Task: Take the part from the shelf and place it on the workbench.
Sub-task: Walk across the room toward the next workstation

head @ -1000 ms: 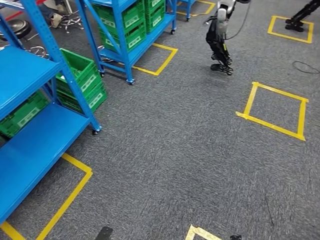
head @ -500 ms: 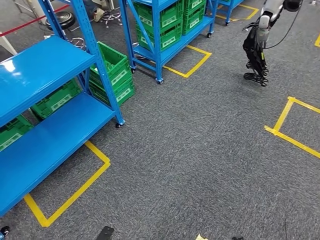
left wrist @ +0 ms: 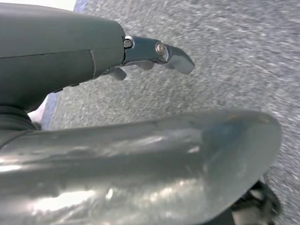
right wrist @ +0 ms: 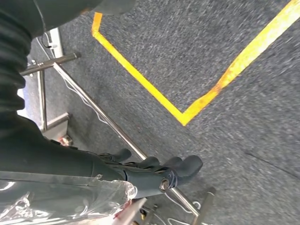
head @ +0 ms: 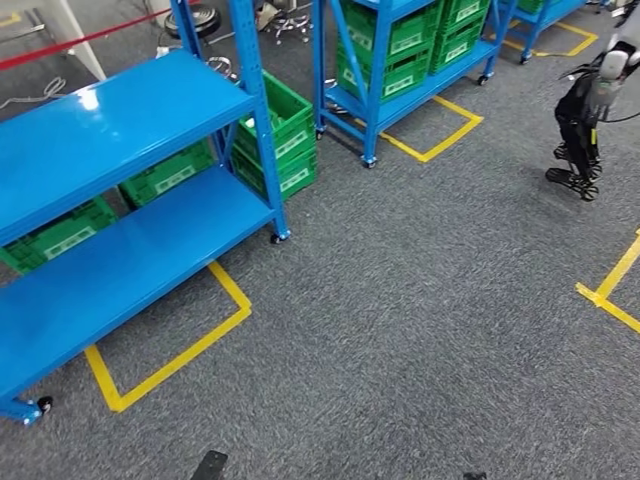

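Observation:
A blue shelf (head: 113, 120) stands at the left of the head view, and its two wide boards are bare. No part lies on them. In the left wrist view my left hand (left wrist: 88, 51) hangs over grey carpet with its fingers (left wrist: 176, 58) stretched out, holding nothing. The right wrist view shows my right hand (right wrist: 152, 173) above the carpet, its fingers (right wrist: 187, 165) loosely extended and empty.
Stacked green crates (head: 275, 130) sit behind the near shelf, and more fill a second blue shelf (head: 392, 70). Another robot (head: 581, 120) stands at the far right. Yellow tape (head: 173, 350) marks squares on the carpet. Metal tubes (right wrist: 106, 122) lie near my right hand.
The whole head view has swung to the left: the shelves, the crates and the other robot have slid rightward, and more of the near blue shelf shows.

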You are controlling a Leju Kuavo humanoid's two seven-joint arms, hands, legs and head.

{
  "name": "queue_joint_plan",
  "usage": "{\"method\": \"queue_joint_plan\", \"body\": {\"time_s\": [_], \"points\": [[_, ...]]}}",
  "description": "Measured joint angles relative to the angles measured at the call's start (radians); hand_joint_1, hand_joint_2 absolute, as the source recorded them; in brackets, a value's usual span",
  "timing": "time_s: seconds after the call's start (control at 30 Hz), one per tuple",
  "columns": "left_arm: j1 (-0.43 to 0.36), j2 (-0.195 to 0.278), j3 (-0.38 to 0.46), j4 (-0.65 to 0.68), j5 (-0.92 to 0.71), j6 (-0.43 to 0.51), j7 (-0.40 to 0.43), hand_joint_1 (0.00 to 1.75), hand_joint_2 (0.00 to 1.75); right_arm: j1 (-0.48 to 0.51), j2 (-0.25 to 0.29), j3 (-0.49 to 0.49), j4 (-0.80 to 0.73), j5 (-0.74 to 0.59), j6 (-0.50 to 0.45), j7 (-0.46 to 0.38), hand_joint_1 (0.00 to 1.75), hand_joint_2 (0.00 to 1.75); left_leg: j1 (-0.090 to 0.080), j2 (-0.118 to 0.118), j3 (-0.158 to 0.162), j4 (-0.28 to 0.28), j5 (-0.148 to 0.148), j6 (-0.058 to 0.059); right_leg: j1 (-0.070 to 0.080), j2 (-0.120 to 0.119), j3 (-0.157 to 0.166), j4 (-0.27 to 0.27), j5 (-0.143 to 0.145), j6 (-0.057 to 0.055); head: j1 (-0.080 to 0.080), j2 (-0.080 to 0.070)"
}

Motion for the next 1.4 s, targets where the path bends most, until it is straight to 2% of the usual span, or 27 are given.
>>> {"method": "queue_joint_plan", "body": {"time_s": [0.07, 0.13, 0.2, 0.23, 0.3, 0.33, 0.37, 0.43, 0.5, 0.57, 0.63, 0.7, 0.73, 0.77, 0.8, 0.87, 0.93, 1.0, 1.07, 1.13, 1.17, 1.2, 1.23, 1.27, 1.3, 1.37, 1.4], "points": [[0.002, 0.000, 0.001, 0.000, 0.002, 0.001, -0.004, 0.00, 0.00, -0.004, 0.000, -0.003, 0.000, 0.001, 0.000, -0.005, 0.00, 1.75, 0.007, -0.021, 0.004, -0.007, 0.005, 0.010, -0.003, 0.041, -0.014, 0.040, -0.028, 0.011, 0.004, 0.000], [-0.002, -0.001, 0.002, 0.000, 0.004, 0.001, -0.009, 0.00, 0.00, -0.004, 0.000, -0.006, 0.000, 0.001, -0.001, -0.009, 0.00, 1.75, 0.011, -0.043, 0.005, -0.008, 0.007, 0.016, -0.006, 0.090, -0.069, 0.157, -0.087, 0.019, 0.010, 0.000], [-0.003, -0.002, 0.003, 0.000, 0.005, 0.001, -0.013, 0.00, 0.00, -0.001, 0.000, -0.009, 0.000, 0.001, -0.001, -0.009, 0.00, 1.75, 0.011, -0.068, 0.005, -0.008, 0.007, 0.018, -0.007, 0.100, -0.126, 0.264, -0.120, 0.022, 0.013, 0.000], [-0.002, -0.002, 0.004, 0.000, 0.005, 0.001, -0.014, 0.00, 0.00, -0.001, 0.000, -0.011, 0.000, 0.001, -0.001, -0.009, 0.00, 1.75, 0.012, -0.081, 0.006, -0.007, 0.007, 0.018, -0.008, 0.102, -0.135, 0.271, -0.109, 0.023, 0.013, 0.000], [-0.001, -0.002, 0.005, 0.000, 0.006, 0.000, -0.015, 0.00, 0.00, -0.001, 0.000, -0.013, 0.000, 0.000, -0.001, -0.009, 0.00, 1.75, 0.015, -0.109, 0.008, -0.005, 0.006, 0.013, -0.013, 0.115, -0.097, 0.175, -0.040, 0.025, 0.013, 0.000], [-0.002, -0.001, 0.005, 0.000, 0.006, -0.001, -0.015, 0.00, 0.00, -0.002, 0.000, -0.014, 0.001, 0.000, -0.001, -0.009, 0.00, 1.75, 0.016, -0.122, 0.008, -0.002, 0.005, 0.008, -0.018, 0.138, -0.067, 0.108, -0.010, 0.028, 0.013, 0.000], [-0.003, -0.001, 0.005, 0.000, 0.005, -0.001, -0.015, 0.00, 0.00, -0.002, 0.000, -0.014, 0.001, 0.000, -0.001, -0.009, 0.00, 1.75, 0.016, -0.134, 0.005, 0.003, 0.004, 0.002, -0.023, 0.159, -0.041, 0.053, 0.010, 0.026, 0.014, 0.000], [-0.003, 0.001, 0.005, 0.000, 0.005, -0.001, -0.015, 0.00, 0.00, -0.004, 0.000, -0.015, 0.002, 0.000, -0.001, -0.009, 0.00, 1.75, 0.018, -0.153, -0.002, 0.005, 0.007, -0.012, -0.025, 0.184, -0.021, 0.012, 0.013, 0.017, 0.015, 0.000], [0.000, 0.003, 0.005, 0.000, 0.005, -0.001, -0.015, 0.00, 0.00, -0.007, 0.000, -0.015, 0.002, 0.000, -0.001, -0.008, 0.00, 1.75, 0.021, -0.165, -0.007, 0.001, 0.012, -0.024, -0.022, 0.166, -0.020, 0.009, 0.018, 0.000, 0.015, 0.000], [0.001, 0.004, 0.005, 0.000, 0.005, 0.000, -0.015, 0.00, 0.00, -0.007, 0.000, -0.016, 0.002, 0.000, -0.001, -0.008, 0.00, 1.75, 0.020, -0.135, -0.023, 0.029, -0.010, -0.034, -0.022, 0.144, -0.019, 0.004, 0.022, -0.015, 0.007, 0.000], [-0.003, 0.005, 0.005, 0.000, 0.004, 0.000, -0.015, 0.00, 0.00, -0.005, 0.000, -0.017, 0.002, 0.001, -0.001, -0.009, 0.00, 1.75, 0.017, -0.085, -0.073, 0.133, -0.070, -0.040, -0.020, 0.119, -0.019, 0.001, 0.023, -0.023, -0.002, 0.000], [-0.005, 0.005, 0.005, 0.000, 0.004, 0.000, -0.015, 0.00, 0.00, -0.002, -0.001, -0.020, 0.002, 0.002, -0.001, -0.009, 0.00, 1.75, 0.017, -0.067, -0.130, 0.250, -0.115, -0.041, -0.016, 0.090, -0.020, 0.001, 0.021, -0.027, -0.003, 0.000], [-0.004, 0.005, 0.005, 0.000, 0.004, 0.000, -0.015, 0.00, 0.00, -0.002, -0.001, -0.021, 0.002, 0.002, 0.000, -0.009, 0.00, 1.75, 0.017, -0.064, -0.139, 0.270, -0.114, -0.040, -0.014, 0.077, -0.020, 0.001, 0.021, -0.028, -0.003, 0.000], [-0.002, 0.006, 0.006, 0.000, 0.004, 0.000, -0.015, 0.00, 0.00, -0.003, -0.001, -0.022, 0.002, 0.003, 0.000, -0.009, 0.00, 1.75, 0.016, -0.062, -0.130, 0.254, -0.094, -0.037, -0.013, 0.065, -0.019, 0.001, 0.020, -0.028, -0.003, 0.000], [-0.001, 0.006, 0.006, 0.000, 0.004, 0.000, -0.015, 0.00, 0.00, -0.004, -0.001, -0.022, 0.002, 0.004, 0.000, -0.009, 0.00, 1.75, 0.014, -0.054, -0.103, 0.206, -0.063, -0.033, -0.012, 0.054, -0.018, 0.001, 0.019, -0.027, -0.003, 0.000], [-0.004, 0.007, 0.006, 0.000, 0.004, 0.000, -0.016, 0.00, 0.00, -0.005, -0.001, -0.024, 0.002, 0.006, 0.000, -0.009, 0.00, 1.75, 0.006, -0.008, -0.035, 0.080, -0.010, -0.022, -0.007, 0.034, -0.014, 0.003, 0.015, -0.022, -0.005, 0.000], [-0.008, 0.007, 0.006, 0.000, 0.004, 0.000, -0.017, 0.00, 0.00, -0.005, -0.001, -0.025, 0.002, 0.008, 0.002, -0.010, 0.00, 1.75, -0.002, 0.023, -0.001, 0.011, 0.003, -0.013, -0.001, 0.014, -0.010, 0.003, 0.010, -0.014, -0.004, 0.000], [-0.007, 0.008, 0.006, 0.000, 0.003, 0.000, -0.017, 0.00, 0.00, -0.007, -0.001, -0.026, 0.002, 0.009, 0.005, -0.010, 0.00, 1.75, -0.002, 0.005, -0.001, 0.002, 0.002, -0.006, 0.001, -0.006, -0.005, -0.001, 0.007, -0.005, -0.003, 0.000], [-0.003, 0.009, 0.006, 0.000, 0.002, -0.001, -0.017, 0.00, 0.00, -0.009, -0.001, -0.026, 0.002, 0.010, 0.007, -0.012, 0.00, 1.75, 0.004, -0.016, 0.002, -0.004, 0.006, 0.004, -0.002, 0.019, -0.011, 0.022, -0.013, 0.007, 0.000, 0.000], [-0.004, 0.009, 0.006, 0.000, 0.000, -0.002, -0.018, 0.00, 0.00, -0.007, -0.001, -0.028, 0.002, 0.011, 0.008, -0.012, 0.00, 1.75, 0.009, -0.038, 0.004, -0.007, 0.010, 0.013, -0.006, 0.073, -0.055, 0.123, -0.069, 0.016, 0.008, 0.000], [-0.005, 0.008, 0.006, 0.000, -0.001, -0.002, -0.018, 0.00, 0.00, -0.006, -0.001, -0.028, 0.002, 0.011, 0.009, -0.011, 0.00, 1.75, 0.010, -0.050, 0.004, -0.007, 0.010, 0.015, -0.006, 0.090, -0.089, 0.192, -0.099, 0.018, 0.010, 0.000], [-0.005, 0.008, 0.006, 0.000, -0.002, -0.003, -0.018, 0.00, 0.00, -0.004, -0.001, -0.029, 0.002, 0.011, 0.010, -0.010, 0.00, 1.75, 0.010, -0.063, 0.004, -0.007, 0.010, 0.016, -0.007, 0.098, -0.119, 0.250, -0.118, 0.020, 0.012, 0.000], [-0.004, 0.008, 0.006, 0.000, -0.002, -0.003, -0.018, 0.00, 0.00, -0.003, -0.001, -0.030, 0.002, 0.011, 0.011, -0.008, 0.00, 1.75, 0.010, -0.076, 0.004, -0.006, 0.010, 0.016, -0.007, 0.101, -0.136, 0.278, -0.118, 0.021, 0.013, 0.000], [-0.003, 0.009, 0.006, 0.000, -0.002, -0.003, -0.018, 0.00, 0.00, -0.003, -0.001, -0.030, 0.002, 0.013, 0.011, -0.007, 0.00, 1.75, 0.011, -0.089, 0.005, -0.006, 0.010, 0.016, -0.008, 0.103, -0.135, 0.267, -0.099, 0.021, 0.013, 0.000], [-0.002, 0.009, 0.006, 0.000, -0.003, -0.003, -0.018, 0.00, 0.00, -0.003, -0.001, -0.030, 0.002, 0.015, 0.012, -0.006, 0.00, 1.75, 0.012, -0.103, 0.006, -0.005, 0.010, 0.014, -0.010, 0.109, -0.116, 0.218, -0.064, 0.021, 0.013, 0.000], [-0.003, 0.009, 0.006, 0.000, -0.004, -0.003, -0.017, 0.00, 0.00, -0.004, -0.001, -0.030, 0.002, 0.019, 0.015, -0.006, 0.00, 1.75, 0.013, -0.130, 0.006, 0.001, 0.008, 0.005, -0.019, 0.149, -0.054, 0.081, 0.001, 0.023, 0.014, 0.000], [-0.004, 0.009, 0.006, 0.000, -0.004, -0.003, -0.017, 0.00, 0.00, -0.004, -0.001, -0.030, 0.002, 0.021, 0.016, -0.006, 0.00, 1.75, 0.013, -0.142, 0.004, 0.003, 0.007, -0.001, -0.023, 0.170, -0.032, 0.034, 0.015, 0.022, 0.014, 0.000]]}}
